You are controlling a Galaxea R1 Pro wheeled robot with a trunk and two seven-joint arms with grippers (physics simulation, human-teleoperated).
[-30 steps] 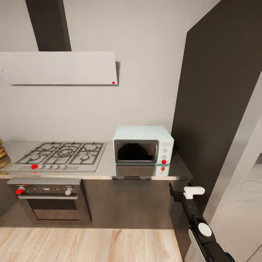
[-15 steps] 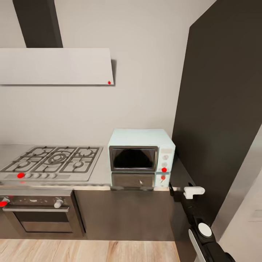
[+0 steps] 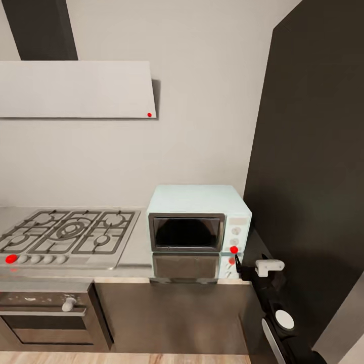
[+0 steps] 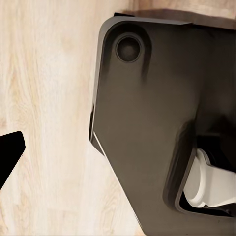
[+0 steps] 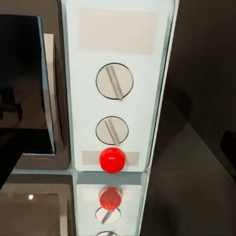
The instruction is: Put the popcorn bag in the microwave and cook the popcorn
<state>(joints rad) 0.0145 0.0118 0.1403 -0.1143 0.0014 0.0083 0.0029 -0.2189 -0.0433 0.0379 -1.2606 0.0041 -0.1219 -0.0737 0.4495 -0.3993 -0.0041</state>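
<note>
The pale mint-blue microwave (image 3: 199, 220) stands at the right end of the steel countertop (image 3: 132, 253), against the wall, with its dark glass door closed. The right wrist view looks close at its control panel: two round knobs (image 5: 114, 81) and a red dot (image 5: 112, 160) below them, mirrored in the steel. My right arm reaches up from the lower right, and its gripper (image 3: 238, 264) hangs just before the countertop's edge, below the red dot (image 3: 233, 249). A single black fingertip (image 4: 9, 156) of the left gripper hangs over the wooden floor. The popcorn bag and popcorn are out of view.
A gas hob (image 3: 65, 235) with grey grates lies left of the microwave, over a steel oven (image 3: 48, 316). A white slanted hood (image 3: 76, 88) hangs above. A tall dark cabinet (image 3: 313, 177) closes the right side. My dark base (image 4: 157, 118) stands on the wooden floor.
The camera has moved closer and to the right: the microwave looks larger and lower in the picture, the hob has slid left. The right arm keeps its place in the picture.
</note>
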